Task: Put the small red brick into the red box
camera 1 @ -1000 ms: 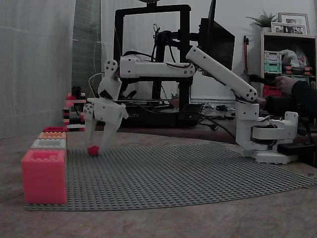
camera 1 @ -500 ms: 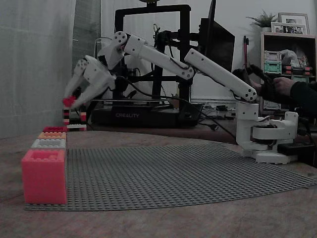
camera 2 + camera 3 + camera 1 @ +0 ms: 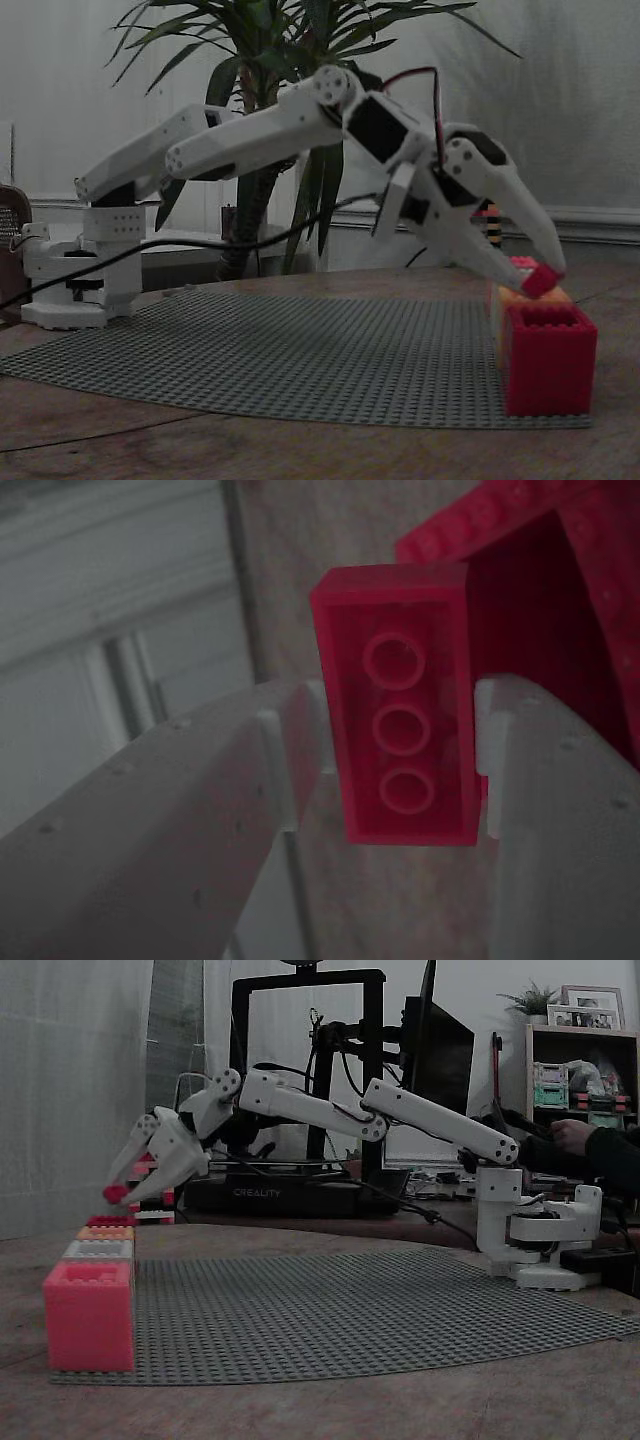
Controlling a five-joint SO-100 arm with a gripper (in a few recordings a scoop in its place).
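My gripper (image 3: 117, 1195) is shut on the small red brick (image 3: 115, 1195), which hangs in the air just above the far end of the row of boxes. The red box (image 3: 110, 1221) is the farthest one in that row. From the opposite side, the brick (image 3: 541, 281) sits at my gripper's (image 3: 538, 278) tips, over the back rim of the red box (image 3: 548, 365), not touching it. In the wrist view the brick (image 3: 405, 745) shows its underside between my white fingers (image 3: 285, 760), and the open red box (image 3: 560, 590) lies beyond at the upper right.
A pinkish-coral box (image 3: 88, 1315), a grey box (image 3: 98, 1250) and an orange box (image 3: 105, 1232) line the left edge of the grey studded baseplate (image 3: 380, 1300). A small brick tower (image 3: 150, 1200) and a 3D printer (image 3: 300, 1185) stand behind. A plant (image 3: 270, 60) is behind the arm.
One second ago the brick lay on the baseplate between my fingers. It was lifted, and since half a second ago it has moved left and down over the row of boxes.
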